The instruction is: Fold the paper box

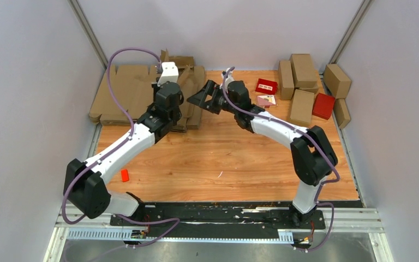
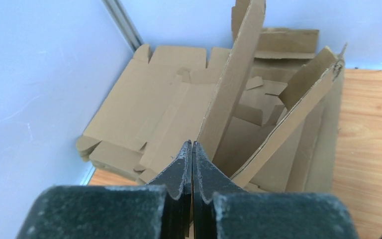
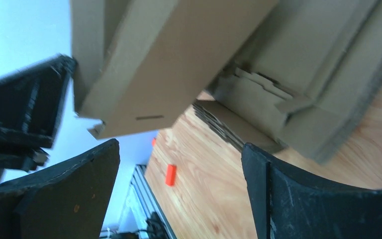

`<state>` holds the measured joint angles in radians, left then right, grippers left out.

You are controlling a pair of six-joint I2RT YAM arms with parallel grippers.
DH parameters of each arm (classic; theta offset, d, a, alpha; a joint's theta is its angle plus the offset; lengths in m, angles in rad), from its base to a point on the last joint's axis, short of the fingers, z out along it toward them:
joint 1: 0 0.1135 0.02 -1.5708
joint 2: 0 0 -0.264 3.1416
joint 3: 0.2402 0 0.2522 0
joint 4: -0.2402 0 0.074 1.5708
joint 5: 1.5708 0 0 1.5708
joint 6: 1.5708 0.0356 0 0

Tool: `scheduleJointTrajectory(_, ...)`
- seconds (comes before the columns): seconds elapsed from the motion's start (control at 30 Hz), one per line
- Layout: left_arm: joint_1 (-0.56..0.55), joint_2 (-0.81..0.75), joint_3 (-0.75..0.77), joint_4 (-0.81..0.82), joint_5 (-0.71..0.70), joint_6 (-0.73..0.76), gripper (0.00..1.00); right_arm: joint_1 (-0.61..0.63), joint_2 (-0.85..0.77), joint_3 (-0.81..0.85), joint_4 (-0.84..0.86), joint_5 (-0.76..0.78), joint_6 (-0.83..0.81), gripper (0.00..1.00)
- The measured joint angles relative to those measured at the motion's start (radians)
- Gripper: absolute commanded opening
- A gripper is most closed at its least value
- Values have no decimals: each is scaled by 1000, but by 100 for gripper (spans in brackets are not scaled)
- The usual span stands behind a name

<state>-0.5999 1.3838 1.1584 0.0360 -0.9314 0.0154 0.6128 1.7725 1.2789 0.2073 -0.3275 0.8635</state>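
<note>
At the table's far left, above the stack of flat blanks (image 1: 120, 90), our left gripper (image 2: 192, 149) pinches the half-raised paper box (image 2: 234, 84) by an upright panel, fingers pressed together on its edge. Our right gripper (image 3: 179, 154) hangs spread wide just beside the sheet, gripping nothing. We judge the fold goes best with the right pressing along a crease while the left anchors.

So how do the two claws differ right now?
The left gripper is shut, pinching the edge of a raised panel of the paper box; the right gripper is wide open and holds nothing. The left gripper reaches over the stack of flat blanks in the far left corner; the right gripper comes in from the right, pointing toward the box. Both are black two-finger claws.
</note>
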Motion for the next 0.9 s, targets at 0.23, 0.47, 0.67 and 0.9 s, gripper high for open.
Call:
scheduleJointTrajectory(0.23, 6, -45, -127, 23, 37, -62, 0, 24, 164, 161, 64, 29, 116, 100)
scheduleJointTrajectory(0.47, 6, -87, -196, 27, 102, -154, 0, 59, 211, 312, -72, 135, 171, 97)
scheduleJointTrajectory(0.67, 6, -98, -196, 23, 142, -186, 0, 74, 269, 320, -105, 149, 243, 87)
scheduleJointTrajectory(0.9, 6, -98, -153, -93, 165, -202, 0, 66, 334, 317, -141, 114, 247, 27)
